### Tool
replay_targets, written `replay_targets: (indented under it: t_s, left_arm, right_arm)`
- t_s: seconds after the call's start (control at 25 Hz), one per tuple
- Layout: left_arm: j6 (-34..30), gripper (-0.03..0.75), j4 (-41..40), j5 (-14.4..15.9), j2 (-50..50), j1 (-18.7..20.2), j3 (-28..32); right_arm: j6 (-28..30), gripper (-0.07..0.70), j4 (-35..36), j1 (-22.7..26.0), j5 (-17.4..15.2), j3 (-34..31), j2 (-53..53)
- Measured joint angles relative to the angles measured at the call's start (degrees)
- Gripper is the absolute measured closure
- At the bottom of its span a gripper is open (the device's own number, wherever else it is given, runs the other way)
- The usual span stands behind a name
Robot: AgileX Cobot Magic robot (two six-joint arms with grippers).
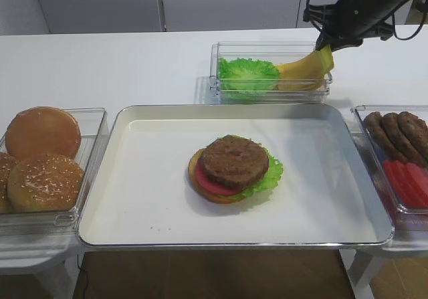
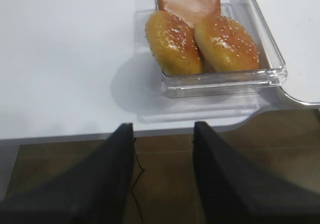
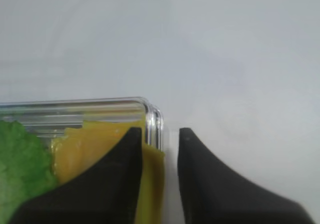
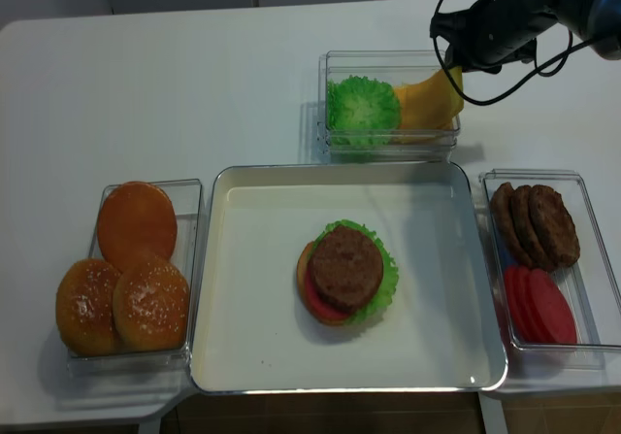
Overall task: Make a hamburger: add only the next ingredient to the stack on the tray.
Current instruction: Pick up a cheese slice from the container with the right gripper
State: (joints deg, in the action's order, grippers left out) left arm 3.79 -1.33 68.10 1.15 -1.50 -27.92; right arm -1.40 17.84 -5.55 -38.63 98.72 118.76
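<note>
The yellow cheese slice (image 1: 304, 68) lies in the clear back bin (image 1: 271, 91) beside the lettuce, its right corner raised over the bin's rim. My right gripper (image 1: 328, 45) straddles that corner. In the right wrist view the cheese edge (image 3: 152, 184) rests against the left finger, and a slim gap shows before the right finger (image 3: 200, 174). The stack (image 1: 234, 165), with a brown patty on top, sits mid-tray (image 1: 154, 178). My left gripper (image 2: 162, 126) hangs open and empty over the table's front edge.
Green lettuce (image 1: 249, 73) fills the left half of the back bin. A bin of sesame buns (image 1: 43, 158) stands left of the tray. At the right, a bin (image 1: 401, 152) holds patties and tomato slices. The buns (image 2: 200, 33) lie ahead of the left gripper.
</note>
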Motion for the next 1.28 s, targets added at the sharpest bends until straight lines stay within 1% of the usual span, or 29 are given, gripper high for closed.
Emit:
replay_targets:
  t_s: [0.28,0.36,0.48,0.88,0.96,1.12,1.28]
  left_arm:
    - [0.0,0.416,0.0,0.0,0.0,0.0,0.0]
    - [0.0,0.417,0.0,0.0,0.0,0.0,0.0]
    - [0.0,0.417,0.0,0.0,0.0,0.0,0.0]
    - [0.0,0.417,0.0,0.0,0.0,0.0,0.0]
    - [0.0,0.417,0.0,0.0,0.0,0.0,0.0]
    - [0.0,0.416,0.0,0.0,0.0,0.0,0.0]
    - [0.0,0.417,0.0,0.0,0.0,0.0,0.0]
  right_arm:
    - [0.5,0.601,0.5,0.0,-0.2,0.0,0.0]
    - [0.9,0.62,0.5,0.0,-0.3,0.0,0.0]
    - [1.4,0.626,0.5,0.0,-0.4,0.0,0.0]
    - [1.4,0.622,0.5,0.0,-0.7,0.0,-0.1]
    - [1.4,0.596,0.5,0.0,-1.0,0.0,-0.1]
    - [1.4,0.505,0.4,0.0,-1.7,0.0,-0.1]
    - [1.4,0.473,0.3,0.0,-2.0,0.0,-0.1]
